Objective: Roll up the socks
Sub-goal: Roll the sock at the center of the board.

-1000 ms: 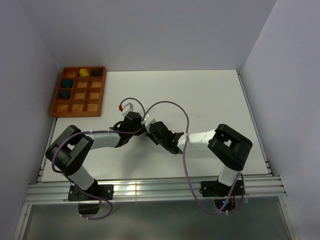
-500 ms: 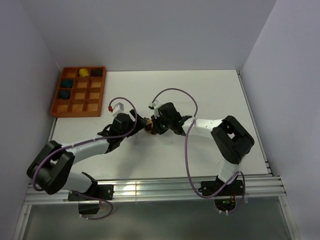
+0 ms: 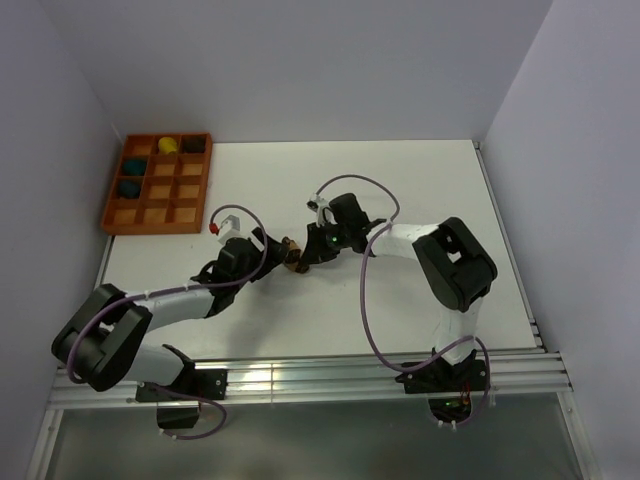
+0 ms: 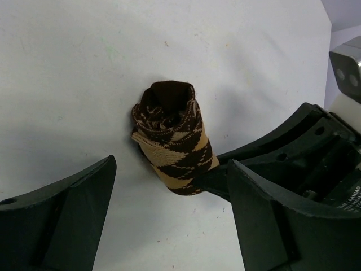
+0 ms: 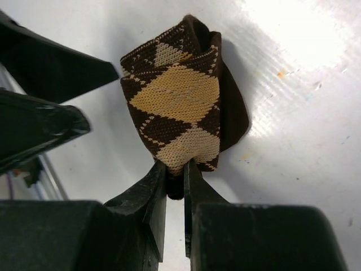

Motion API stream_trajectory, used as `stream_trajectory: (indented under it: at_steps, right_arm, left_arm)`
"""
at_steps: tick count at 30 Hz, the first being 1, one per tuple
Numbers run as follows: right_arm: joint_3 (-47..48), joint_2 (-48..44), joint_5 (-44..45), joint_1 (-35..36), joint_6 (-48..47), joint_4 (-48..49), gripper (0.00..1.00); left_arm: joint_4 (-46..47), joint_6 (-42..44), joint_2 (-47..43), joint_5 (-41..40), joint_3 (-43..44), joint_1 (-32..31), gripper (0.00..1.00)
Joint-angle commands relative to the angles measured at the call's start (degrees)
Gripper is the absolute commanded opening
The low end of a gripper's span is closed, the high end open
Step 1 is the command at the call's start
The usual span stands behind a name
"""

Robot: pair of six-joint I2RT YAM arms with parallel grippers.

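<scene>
A rolled brown-and-tan argyle sock [image 3: 293, 252] lies on the white table near its middle. It shows in the left wrist view [image 4: 172, 140] and in the right wrist view [image 5: 177, 107]. My right gripper [image 5: 175, 172] is shut on the near end of the sock roll, pinching a fold of it; it shows from above [image 3: 305, 254]. My left gripper [image 4: 169, 209] is open, its jaws wide apart, with the roll just ahead of them and not touched. From above it sits just left of the sock [image 3: 272, 252].
An orange compartment tray [image 3: 110, 216] stands at the back left; it holds two teal rolls [image 3: 131, 176], a yellow roll [image 3: 167, 145] and a dark roll [image 3: 193, 145]. Grey walls close in both sides of the table.
Both arms still reach to the middle of the table. The sock roll has come into view between the grippers. The left arm has drawn back left, and the right gripper has stayed at the roll.
</scene>
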Motion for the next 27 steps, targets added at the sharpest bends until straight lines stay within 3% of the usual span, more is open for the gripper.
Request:
stream_trajectory:
  at_steps: [1,12,27]
  right_arm:
    - [-0.4,2.8,-4.4,-0.7,4.1,-3.7,0.0]
    - [-0.8,4.9,-6.4,-1.2,7.4,-1.0,0.0]
    - [-4.6,8.0,-10.8,-2.9,15.5,8.0,0.0]
  left_arm:
    - [5.8,-1.8,3.7,1.9,0.1,-0.1,0.84]
    - [9.4,-5.2,14.0,1.8,5.0,-1.4,0.84]
    - [9.2,-7.3,19.7,0.8,5.3,-3.4,0.8]
